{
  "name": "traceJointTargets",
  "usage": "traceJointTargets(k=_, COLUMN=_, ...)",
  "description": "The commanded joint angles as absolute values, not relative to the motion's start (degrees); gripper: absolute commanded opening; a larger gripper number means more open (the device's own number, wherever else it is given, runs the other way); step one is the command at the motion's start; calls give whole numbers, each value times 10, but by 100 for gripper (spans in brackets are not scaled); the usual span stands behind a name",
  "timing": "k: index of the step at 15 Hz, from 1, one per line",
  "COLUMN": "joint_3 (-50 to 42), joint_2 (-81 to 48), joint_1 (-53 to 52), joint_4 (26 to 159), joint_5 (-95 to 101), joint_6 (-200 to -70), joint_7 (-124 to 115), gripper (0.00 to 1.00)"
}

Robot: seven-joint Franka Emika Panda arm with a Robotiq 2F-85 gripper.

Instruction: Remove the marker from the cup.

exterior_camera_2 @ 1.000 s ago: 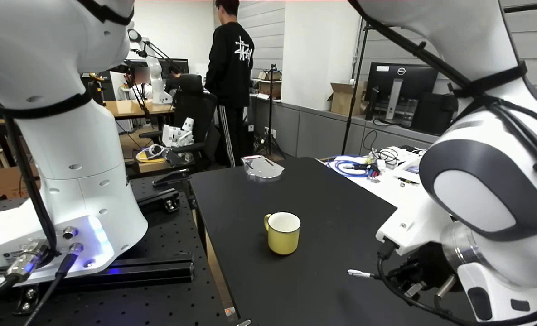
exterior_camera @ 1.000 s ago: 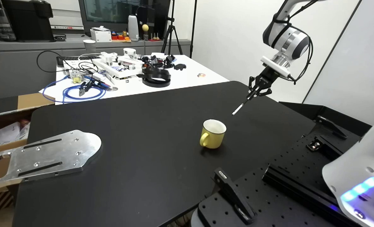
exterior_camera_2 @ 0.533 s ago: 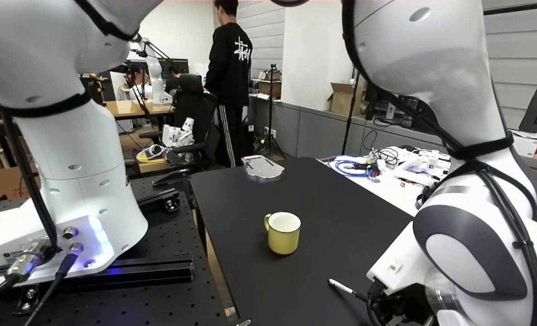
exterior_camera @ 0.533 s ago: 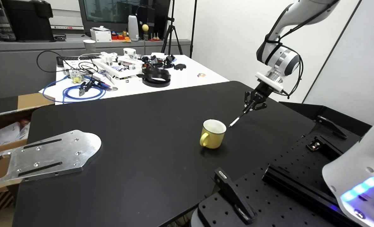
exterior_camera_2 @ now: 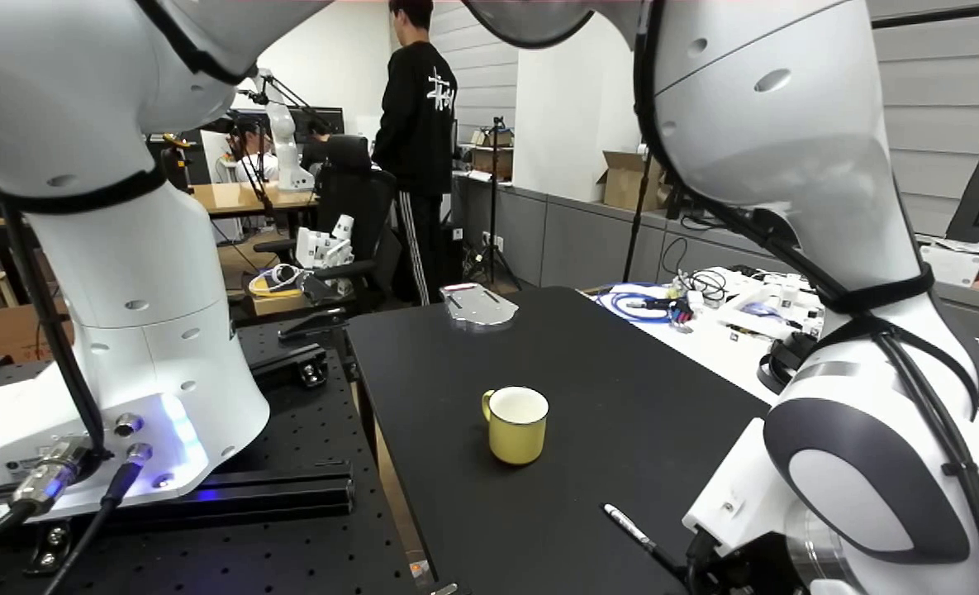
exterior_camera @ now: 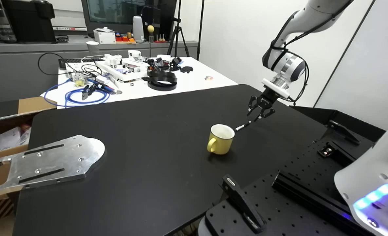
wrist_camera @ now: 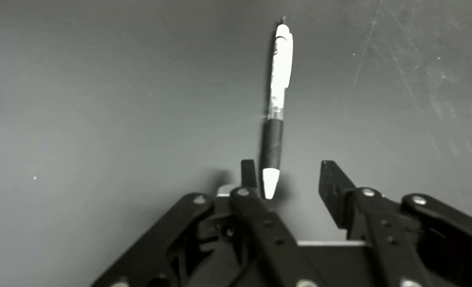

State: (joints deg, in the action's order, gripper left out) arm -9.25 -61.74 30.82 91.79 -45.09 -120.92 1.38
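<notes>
The marker, white with a dark grip and white tip, lies on the black table in the wrist view [wrist_camera: 279,67]. It shows in both exterior views [exterior_camera: 243,126] [exterior_camera_2: 628,524]. The yellow cup [exterior_camera: 220,141] stands upright a short way from it, its visible white inside holding nothing; it shows only in both exterior views [exterior_camera_2: 517,431]. My gripper [wrist_camera: 288,163] is open just above the table. The marker's near end shows between the fingers, closer to the left one. The open fingers also show in an exterior view [exterior_camera: 252,117]; the arm mostly hides them in the remaining view.
A silver metal plate [exterior_camera: 56,159] lies at the table's end. A white table [exterior_camera: 194,77] with cables and parts adjoins the black table [exterior_camera: 154,131]. The robot base [exterior_camera_2: 150,355] and a clamp [exterior_camera: 243,203] stand along another edge. A person [exterior_camera_2: 419,124] stands in the background.
My gripper has come down to the table with the marker, opened and let it go. The marker now lies on the table beside the cup. The cup has not moved.
</notes>
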Motion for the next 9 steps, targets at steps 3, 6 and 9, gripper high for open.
traceJointTargets(k=3, joint_3=-79, joint_2=-528, joint_1=286, joint_4=951, joint_5=-448, joint_6=-1185, joint_7=27, gripper=90)
traceJointTargets(k=6, joint_3=-77, joint_2=-461, joint_1=270, joint_4=990, joint_5=-449, joint_6=-1180, joint_7=50, gripper=100)
traceJointTargets(k=9, joint_3=-76, joint_2=-394, joint_1=255, joint_4=1046, joint_5=-453, joint_6=-1181, joint_7=82, gripper=100)
